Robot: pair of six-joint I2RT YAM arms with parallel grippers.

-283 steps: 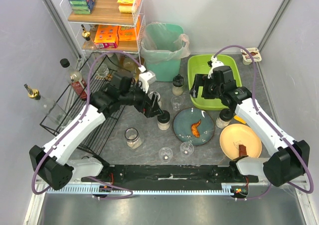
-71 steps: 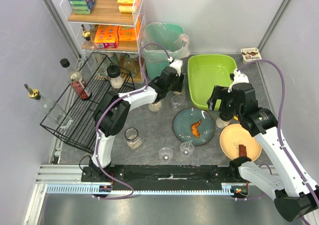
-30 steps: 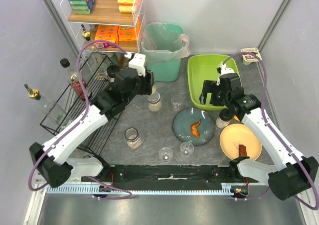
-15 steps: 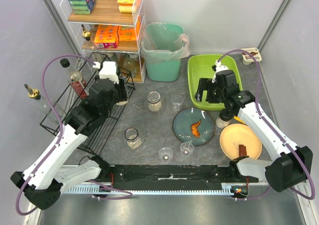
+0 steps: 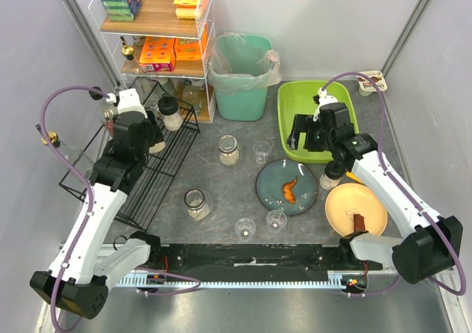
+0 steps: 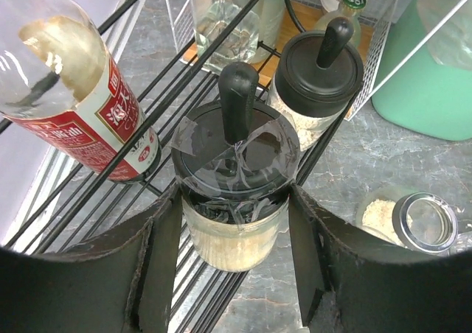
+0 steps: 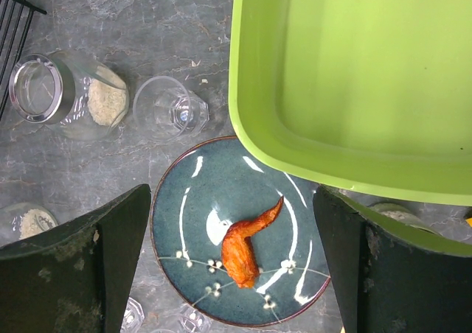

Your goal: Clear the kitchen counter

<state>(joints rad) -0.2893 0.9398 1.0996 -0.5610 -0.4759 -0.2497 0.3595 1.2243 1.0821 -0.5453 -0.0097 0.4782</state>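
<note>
Left tool (image 6: 234, 200) clamped on jar (image 6: 234, 152) over rack (image 5: 158, 177), right tool (image 7: 232, 197) spread above kitchen counter (image 7: 147, 23)

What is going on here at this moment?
The left gripper holds a black-lidded jar over the wire rack, next to a second jar standing there. The right gripper hangs open and empty above the teal plate with a wing, near the green tub. A lidless jar, glasses and an orange plate are on the counter.
</note>
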